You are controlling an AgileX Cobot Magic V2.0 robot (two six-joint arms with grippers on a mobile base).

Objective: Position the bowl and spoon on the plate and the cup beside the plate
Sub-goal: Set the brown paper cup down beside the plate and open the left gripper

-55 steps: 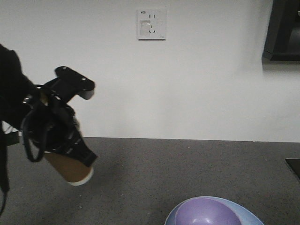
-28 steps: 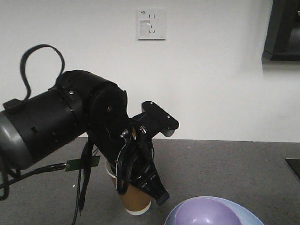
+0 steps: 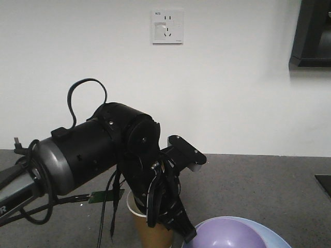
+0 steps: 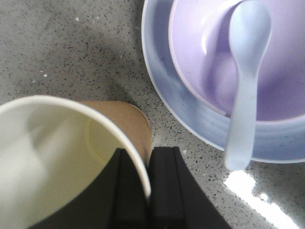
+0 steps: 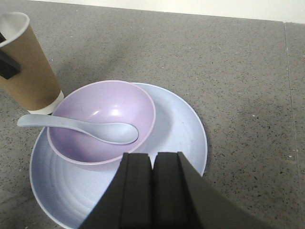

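Observation:
The brown paper cup (image 3: pixel 150 230) stands slightly tilted with its base just left of the plate's rim. My left gripper (image 4: pixel 148 155) is shut on the cup (image 4: pixel 52 157), one finger inside the white rim and one outside. The lavender bowl (image 5: pixel 105 102) sits on the pale blue plate (image 5: pixel 181 133). The pale spoon (image 5: pixel 86 128) lies in the bowl, its handle sticking out over the rim toward the cup (image 5: pixel 28 67). My right gripper (image 5: pixel 152 157) is shut with nothing in it, hovering over the plate's near side.
The grey speckled counter (image 5: pixel 238 57) stretches behind and right of the plate. A white wall with a socket (image 3: pixel 167 27) backs it. A dark cabinet corner (image 3: pixel 312 33) hangs at upper right, and a dark edge (image 3: pixel 325 183) shows at far right.
My left arm has carried the cup from the far left rightward and down until it is right beside the plate. Bowl, plate and spoon have not moved.

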